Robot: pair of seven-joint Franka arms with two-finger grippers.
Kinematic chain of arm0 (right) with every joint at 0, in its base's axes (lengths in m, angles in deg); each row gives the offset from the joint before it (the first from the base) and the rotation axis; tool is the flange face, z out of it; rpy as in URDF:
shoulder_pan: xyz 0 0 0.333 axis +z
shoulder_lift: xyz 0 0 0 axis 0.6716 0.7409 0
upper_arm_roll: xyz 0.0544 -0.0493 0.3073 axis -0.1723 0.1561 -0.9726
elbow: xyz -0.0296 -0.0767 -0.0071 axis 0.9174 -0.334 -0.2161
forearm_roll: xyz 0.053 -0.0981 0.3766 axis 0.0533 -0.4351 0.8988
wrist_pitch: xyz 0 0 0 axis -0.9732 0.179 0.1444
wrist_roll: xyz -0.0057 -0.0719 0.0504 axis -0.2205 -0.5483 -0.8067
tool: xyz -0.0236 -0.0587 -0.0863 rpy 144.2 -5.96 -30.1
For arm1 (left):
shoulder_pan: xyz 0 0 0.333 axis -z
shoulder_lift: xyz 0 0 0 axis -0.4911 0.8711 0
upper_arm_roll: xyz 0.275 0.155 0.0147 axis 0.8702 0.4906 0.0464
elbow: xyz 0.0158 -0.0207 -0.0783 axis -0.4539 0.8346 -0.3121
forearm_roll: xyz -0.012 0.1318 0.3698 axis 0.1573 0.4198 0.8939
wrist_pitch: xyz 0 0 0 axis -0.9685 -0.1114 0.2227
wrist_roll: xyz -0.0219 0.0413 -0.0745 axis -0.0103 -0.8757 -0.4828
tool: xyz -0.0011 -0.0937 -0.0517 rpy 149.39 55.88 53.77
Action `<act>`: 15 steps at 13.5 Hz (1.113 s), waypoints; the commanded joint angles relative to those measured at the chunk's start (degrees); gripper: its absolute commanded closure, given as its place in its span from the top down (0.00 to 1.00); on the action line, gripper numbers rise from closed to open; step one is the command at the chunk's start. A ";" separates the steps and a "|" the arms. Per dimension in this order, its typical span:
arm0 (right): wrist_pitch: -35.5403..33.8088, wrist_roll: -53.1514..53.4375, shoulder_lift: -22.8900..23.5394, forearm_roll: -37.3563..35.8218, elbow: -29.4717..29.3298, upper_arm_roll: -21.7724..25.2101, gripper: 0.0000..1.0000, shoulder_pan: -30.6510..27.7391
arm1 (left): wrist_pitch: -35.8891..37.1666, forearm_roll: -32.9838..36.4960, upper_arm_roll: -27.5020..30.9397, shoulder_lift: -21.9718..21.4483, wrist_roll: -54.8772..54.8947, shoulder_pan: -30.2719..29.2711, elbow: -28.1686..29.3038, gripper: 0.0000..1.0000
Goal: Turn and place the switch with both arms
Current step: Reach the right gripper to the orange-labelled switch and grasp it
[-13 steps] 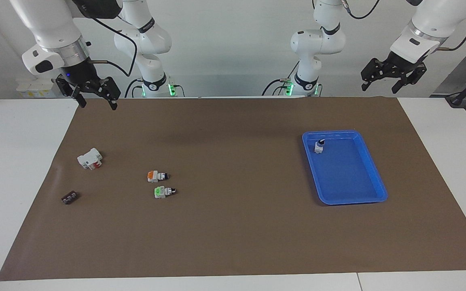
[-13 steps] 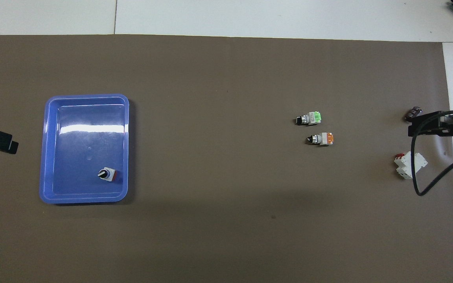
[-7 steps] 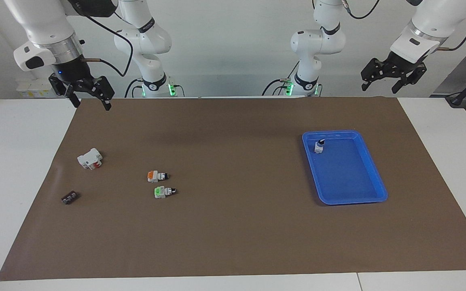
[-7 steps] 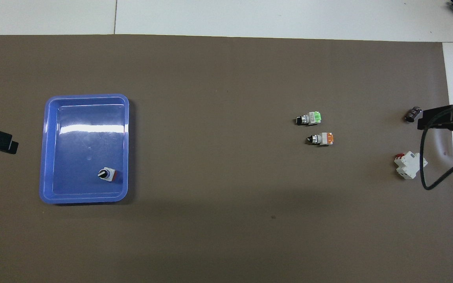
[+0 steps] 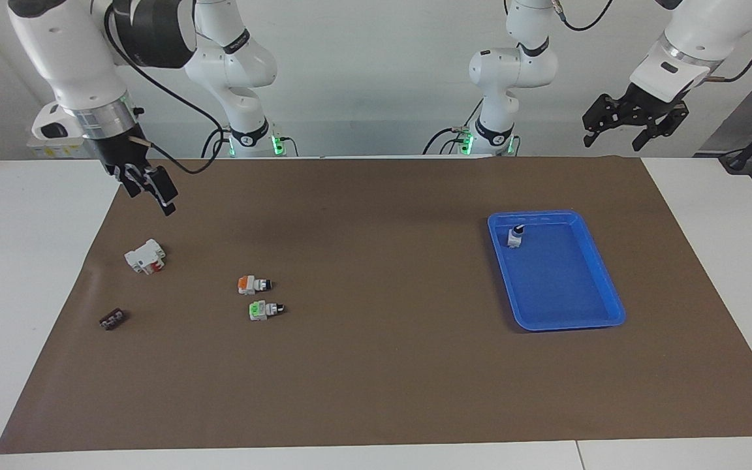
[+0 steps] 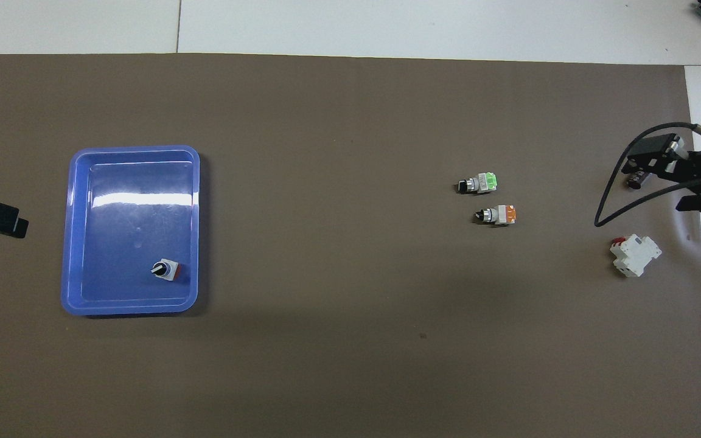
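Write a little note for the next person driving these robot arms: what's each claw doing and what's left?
Right gripper: open, empty, up over the mat's right-arm end near the white block with red parts.
Left gripper: open, empty, waiting above the table's edge.
Orange-block switch: lying on the mat, untouched, beside the green-block switch.
Blue tray: one switch stands inside.
Left: pick up the orange-block switch, turn it, place it.
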 commanded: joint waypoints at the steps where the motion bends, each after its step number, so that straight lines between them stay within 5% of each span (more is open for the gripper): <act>1: 8.40 12.90 6.02 -0.96 3.15 -0.51 1.00 3.10 | 0.24 0.78 0.09 -1.56 0.63 -0.06 1.71 1.00; 6: 20.20 27.70 17.21 -1.67 5.60 -0.42 1.00 7.25 | 0.24 0.78 0.09 -1.56 0.63 -0.06 1.71 1.00; 15: 25.73 31.15 13.08 -1.67 18.88 -0.51 1.00 9.19 | 0.24 0.78 0.09 -1.56 0.63 -0.06 1.71 1.00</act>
